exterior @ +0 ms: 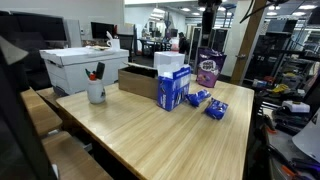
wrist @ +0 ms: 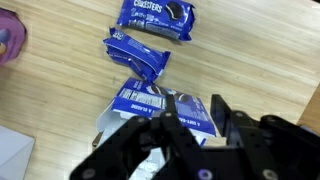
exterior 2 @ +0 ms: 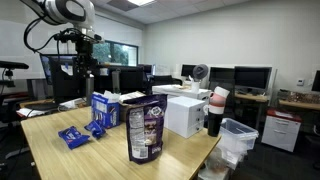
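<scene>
The black pincer (wrist: 195, 118) hangs released, its fingers (wrist: 168, 122) spread with nothing between them, high above the pale wooden tabletop (exterior: 130, 130). Directly beneath it in the wrist view stands the tall blue cardboard carton (wrist: 150, 100), its top flaps open, near the middle of the tabletop. Two small blue crinkled snack packets (wrist: 155, 18) (wrist: 138, 55) lie flat just beside the carton. A glossy purple snack bag (exterior: 208, 70) stands upright behind them, near an edge of the tabletop.

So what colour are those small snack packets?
Blue snack packets, white lettering; clearest in the wrist view.
</scene>
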`<state>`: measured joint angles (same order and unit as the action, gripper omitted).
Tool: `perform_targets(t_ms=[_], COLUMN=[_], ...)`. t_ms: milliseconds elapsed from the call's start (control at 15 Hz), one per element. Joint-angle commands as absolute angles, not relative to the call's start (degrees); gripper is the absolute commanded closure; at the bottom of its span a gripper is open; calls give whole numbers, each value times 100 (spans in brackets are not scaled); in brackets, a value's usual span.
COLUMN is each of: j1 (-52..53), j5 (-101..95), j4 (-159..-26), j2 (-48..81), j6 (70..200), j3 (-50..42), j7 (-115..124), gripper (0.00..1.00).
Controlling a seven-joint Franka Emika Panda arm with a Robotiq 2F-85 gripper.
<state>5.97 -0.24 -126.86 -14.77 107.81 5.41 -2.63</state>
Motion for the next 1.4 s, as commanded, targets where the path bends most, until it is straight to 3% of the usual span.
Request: perform_targets(t_ms=[0, 267, 400, 1333], j1=[681, 766, 785, 703], j5=[-259, -272, -297, -253], j4=[-13141, -13427, -13547, -13475], j2=[-1976, -2270, -2418, -1992], j6=[10911, 10854, 10843, 10735], j3=[563, 558, 588, 363], j7=[-705, -846, -798, -668], gripper=[28, 6, 1, 0])
